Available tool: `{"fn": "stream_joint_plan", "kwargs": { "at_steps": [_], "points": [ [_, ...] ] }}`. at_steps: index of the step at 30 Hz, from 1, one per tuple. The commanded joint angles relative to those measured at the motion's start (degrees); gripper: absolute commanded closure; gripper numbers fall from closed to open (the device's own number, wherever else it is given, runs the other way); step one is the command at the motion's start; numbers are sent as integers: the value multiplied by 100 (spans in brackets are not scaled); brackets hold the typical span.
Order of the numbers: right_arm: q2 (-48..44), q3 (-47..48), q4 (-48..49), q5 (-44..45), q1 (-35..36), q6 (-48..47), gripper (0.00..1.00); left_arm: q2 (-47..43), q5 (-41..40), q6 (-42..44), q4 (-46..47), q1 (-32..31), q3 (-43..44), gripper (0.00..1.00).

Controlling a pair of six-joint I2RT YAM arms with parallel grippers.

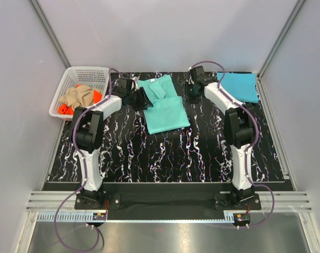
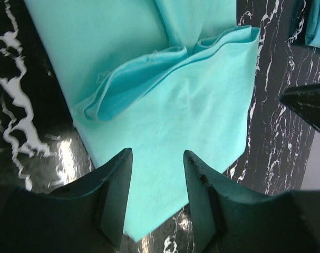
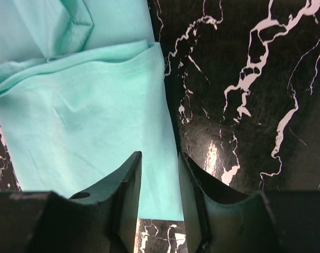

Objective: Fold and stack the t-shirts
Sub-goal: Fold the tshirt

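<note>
Hovering above folded mint-teal t-shirt (image 1: 165, 113) on table (image 1: 202, 153), we have left hand (image 2: 157, 158) and right hand (image 3: 158, 158) both spread, gripping nothing.

A robotics lab cell: plain white panel walls (image 1: 165, 31) and aluminium framing (image 1: 48, 27) enclose a black marbled surface (image 1: 191, 153), with left arm (image 1: 88, 132) and right arm (image 1: 239, 132) bolted at its near edge.
</note>
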Motion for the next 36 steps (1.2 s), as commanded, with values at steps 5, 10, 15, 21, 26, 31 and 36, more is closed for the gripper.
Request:
{"fn": "stream_joint_plan", "kwargs": {
  "at_steps": [5, 10, 15, 21, 26, 31, 36],
  "points": [
    [-444, -475, 124, -404, -165, -226, 55, 708, 113, 80, 117, 147, 895, 51],
    [-689, -835, 212, -448, -217, -165, 54, 823, 51, 62, 248, 437, 1177, 50],
    [-778, -1249, 397, -562, -217, -129, 53, 814, 498, -227, 969, 709, 1229, 48],
    [-673, -1416, 388, -782, -217, -217, 52, 553, 79, 193, -110, 649, 1188, 48],
    [-734, -1635, 397, -808, -217, -314, 51, -397, -415, 71, 2, 412, -479, 49],
    [-822, -1934, 572, -1230, -217, -235, 56, -1083, -573, -26, 11, 95, -1511, 48],
    [-997, -2531, 914, -1546, -209, 11, 79, -1505, -600, -61, 213, -186, -2338, 46]
  ]
}}
